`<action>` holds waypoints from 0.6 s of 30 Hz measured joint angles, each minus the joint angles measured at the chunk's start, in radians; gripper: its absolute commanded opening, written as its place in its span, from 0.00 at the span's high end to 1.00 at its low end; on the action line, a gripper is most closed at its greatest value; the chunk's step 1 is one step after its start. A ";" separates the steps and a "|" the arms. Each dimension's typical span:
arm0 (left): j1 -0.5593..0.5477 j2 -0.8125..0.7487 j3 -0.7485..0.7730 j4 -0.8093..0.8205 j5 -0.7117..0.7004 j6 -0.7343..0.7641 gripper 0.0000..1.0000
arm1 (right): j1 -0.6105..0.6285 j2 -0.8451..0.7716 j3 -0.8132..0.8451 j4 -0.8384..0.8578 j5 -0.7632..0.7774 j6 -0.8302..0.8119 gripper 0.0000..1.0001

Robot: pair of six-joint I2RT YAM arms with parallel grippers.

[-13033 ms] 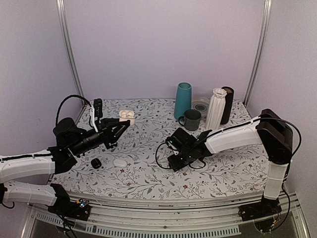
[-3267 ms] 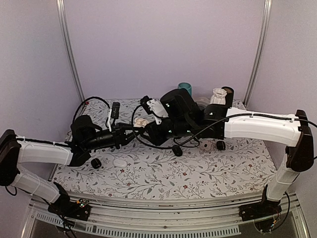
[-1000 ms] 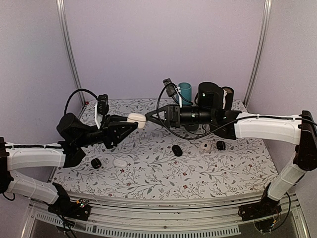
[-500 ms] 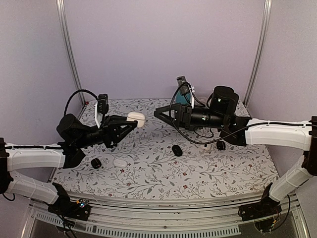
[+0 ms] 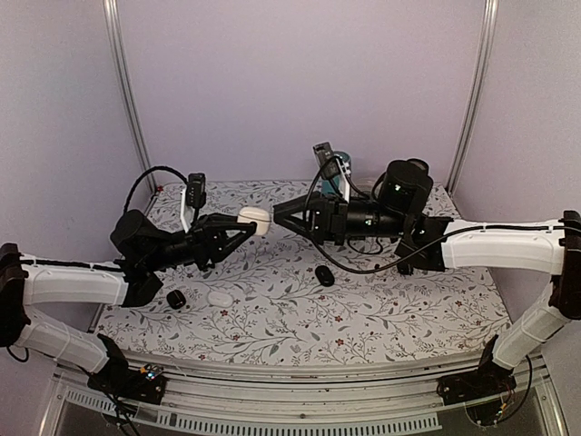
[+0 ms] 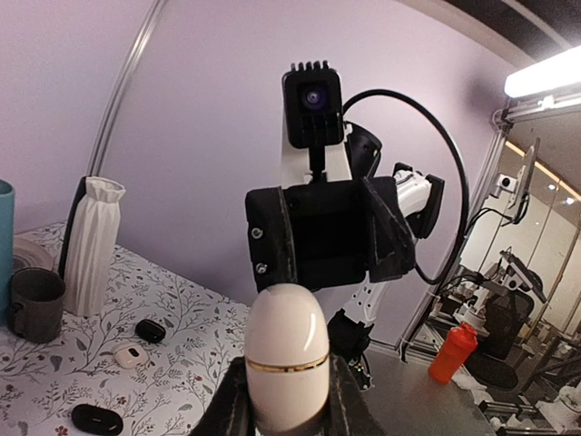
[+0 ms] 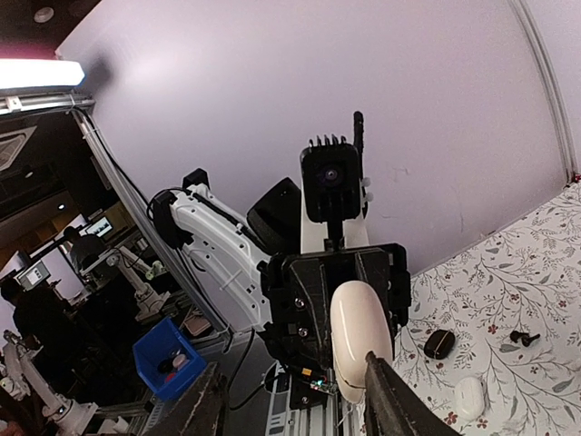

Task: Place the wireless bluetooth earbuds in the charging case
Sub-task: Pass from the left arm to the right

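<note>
My left claw (image 5: 246,227) was clamped on the cream case (image 5: 255,220) and held it raised above the flowered surface (image 5: 272,318), left of the middle, with its rounded end pointing right. From my left wrist the case stood closed between my two fingers (image 6: 229,413), a thin gold seam running around it. My right claw (image 5: 280,213) was open, level with the case and pointing left at it, very near its free end; I could not tell whether a fingertip touched it. One small black case (image 5: 176,298) lay on the surface at the near left, just beside a white pebble case (image 5: 220,297). Another small black case (image 6: 150,330) lay further right, near a small white piece (image 6: 129,356) and a black oval case (image 5: 324,275), under my right arm. A white ribbed vase (image 6: 91,245) and a dark mug (image 6: 36,304) stood at the far right
</note>
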 measured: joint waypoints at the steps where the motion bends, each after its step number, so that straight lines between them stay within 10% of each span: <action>1: 0.000 0.005 0.001 0.008 0.003 -0.006 1.00 | 0.002 0.008 0.004 0.000 -0.002 0.000 0.51; 18: 0.001 0.035 0.014 0.076 0.023 -0.060 1.00 | 0.008 0.078 0.052 0.006 0.000 0.026 0.59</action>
